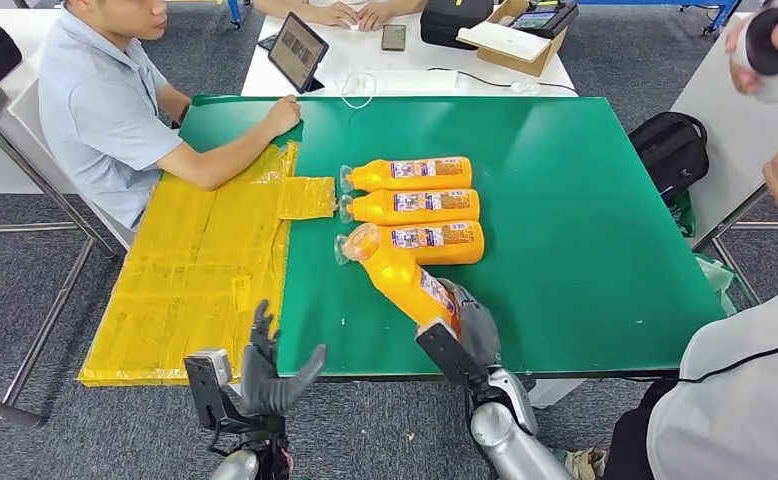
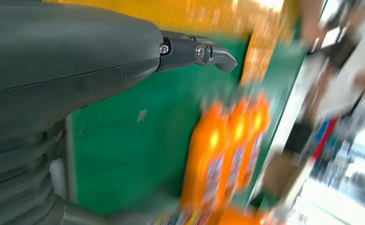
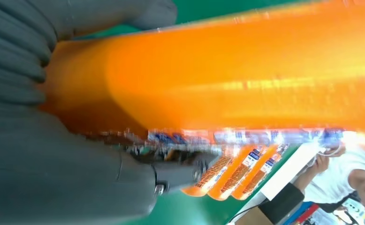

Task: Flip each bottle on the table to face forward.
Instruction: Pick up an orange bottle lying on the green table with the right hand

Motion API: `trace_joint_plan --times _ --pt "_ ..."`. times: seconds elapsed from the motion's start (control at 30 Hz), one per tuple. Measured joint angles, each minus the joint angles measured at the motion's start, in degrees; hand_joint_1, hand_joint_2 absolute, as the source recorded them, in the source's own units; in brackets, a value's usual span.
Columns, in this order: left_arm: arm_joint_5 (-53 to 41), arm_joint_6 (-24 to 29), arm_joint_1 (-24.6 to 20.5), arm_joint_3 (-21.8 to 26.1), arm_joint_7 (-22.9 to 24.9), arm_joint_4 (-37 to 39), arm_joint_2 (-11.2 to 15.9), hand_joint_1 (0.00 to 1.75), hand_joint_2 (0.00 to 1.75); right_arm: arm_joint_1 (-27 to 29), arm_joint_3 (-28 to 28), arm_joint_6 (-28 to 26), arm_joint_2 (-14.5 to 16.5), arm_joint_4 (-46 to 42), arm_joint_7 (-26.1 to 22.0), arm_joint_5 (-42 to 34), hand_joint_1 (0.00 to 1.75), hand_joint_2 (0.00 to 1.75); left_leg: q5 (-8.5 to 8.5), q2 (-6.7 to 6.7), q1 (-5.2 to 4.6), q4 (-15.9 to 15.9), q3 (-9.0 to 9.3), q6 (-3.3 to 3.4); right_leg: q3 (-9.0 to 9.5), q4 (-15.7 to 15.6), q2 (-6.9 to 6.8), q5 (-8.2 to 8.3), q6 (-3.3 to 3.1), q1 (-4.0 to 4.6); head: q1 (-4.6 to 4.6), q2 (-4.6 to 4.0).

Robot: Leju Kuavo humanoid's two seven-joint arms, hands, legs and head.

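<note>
Head view: green table [image 1: 585, 250] takes most of the frame, with a yellow taped sheet [image 1: 195, 280] covering its 9 o'clock side down to the near edge. I see a seated person [image 1: 105, 110] at 10 o'clock, forearm resting on the table edge, and another person [image 1: 735, 400] at 4 o'clock holding a dark round object up at 2 o'clock. White table [image 1: 405, 60] at 12 o'clock carries a tablet, a phone and a cardboard box. Black bag [image 1: 673, 150] on the floor at 3 o'clock.

Three orange bottles [image 1: 415, 207] lie on their sides in a stacked row at table centre, touching, caps toward 9 o'clock, labels up. Fourth bottle [image 1: 405, 278] sits tilted at 6 o'clock of that row, its cap end just beside the nearest one's cap.

My right hand [image 1: 460, 330] grips the fourth bottle at its base end; the right wrist view shows fingers [image 3: 16, 51] wrapped on the orange body. My left hand [image 1: 270, 375] hangs off the near table edge at 7 o'clock, fingers spread, holding nothing. Left wrist view is motion-blurred; bottles show as orange streaks.
</note>
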Motion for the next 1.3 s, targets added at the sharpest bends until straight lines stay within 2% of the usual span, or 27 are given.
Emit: trace_joint_plan --times 0.13,0.23,0.43,0.7,0.9,1.03,1.07,1.17,1.2,1.3 --pt "0.0 -3.2 0.8 -1.6 1.2 -1.2 1.0 0.00 1.75 2.5 0.0 0.2 0.0 -3.8 -0.3 -0.4 1.75 1.75 0.00 -0.02 -0.02 0.0 -0.22 0.00 -0.20 0.0 -0.02 0.00 0.00 -0.01 0.00 0.00" --pt "-2.1 -8.4 0.9 -3.5 0.7 -1.9 1.9 0.00 1.75 3.1 0.8 2.4 0.1 -5.6 -0.7 0.1 1.75 1.75 0.00 -0.03 -0.01 0.0 -0.32 0.00 -0.28 0.0 -0.05 0.00 0.01 0.00 0.01 0.00" --pt "-3.1 -13.4 0.6 -5.1 2.0 -2.6 2.2 0.00 1.75 2.8 8.1 5.7 1.9 -5.9 -0.4 2.5 1.75 1.75 0.02 -0.04 0.01 0.0 -0.43 -0.02 -0.43 0.0 -0.10 -0.01 0.00 0.01 -0.01 0.00" --pt "-2.2 -13.4 0.6 -4.8 4.4 -3.7 2.2 0.00 1.75 2.1 15.2 5.6 3.3 -4.1 -1.6 1.3 1.75 1.75 0.04 -0.14 0.00 0.0 -0.54 -0.02 -0.50 0.1 -0.22 -0.02 0.00 0.00 0.01 0.00" --pt "4.2 -13.4 0.6 -4.4 7.4 -5.0 2.2 0.00 1.75 3.0 18.6 3.2 4.1 -3.7 -2.9 -1.5 1.75 1.75 0.04 -0.19 -0.01 0.0 -0.61 -0.02 -0.58 0.0 -0.23 -0.02 0.00 -0.01 -0.01 0.00" --pt "6.2 -13.3 0.6 -4.2 7.4 -5.8 2.2 0.01 1.75 2.9 20.1 2.9 4.1 -3.7 -3.3 -2.4 1.75 1.75 0.04 -0.19 0.00 0.0 -0.62 -0.02 -0.60 0.0 -0.23 -0.01 0.00 0.00 0.00 0.00" --pt "6.6 -13.1 0.6 -4.0 7.2 -5.9 2.2 0.17 1.75 2.8 20.4 3.0 4.0 -3.7 -3.4 -2.2 1.75 1.75 0.04 -0.19 0.00 0.0 -0.62 -0.02 -0.61 0.0 -0.23 -0.01 0.00 0.00 0.00 0.00" --pt "7.8 -12.4 0.6 -3.9 7.1 -6.0 2.2 1.47 1.75 2.5 21.2 3.0 3.8 -3.7 -3.5 -1.7 1.71 1.75 0.04 -0.18 0.00 0.0 -0.62 -0.02 -0.61 0.0 -0.23 -0.02 0.00 0.00 0.00 0.00" --pt "8.3 -12.4 0.6 -3.9 7.1 -6.1 2.2 1.75 1.75 2.4 21.4 2.9 3.7 -3.7 -3.5 -1.6 1.46 1.75 0.04 -0.18 0.00 0.0 -0.62 -0.02 -0.61 0.0 -0.23 -0.02 0.00 0.00 0.00 0.00" --pt "9.7 -12.9 0.5 -3.7 7.4 -6.1 2.2 1.75 1.75 2.2 21.8 2.3 3.6 -3.7 -3.7 -1.5 0.19 1.75 0.04 -0.18 0.00 0.0 -0.62 -0.02 -0.62 0.0 -0.23 -0.02 0.00 -0.01 0.01 0.00"
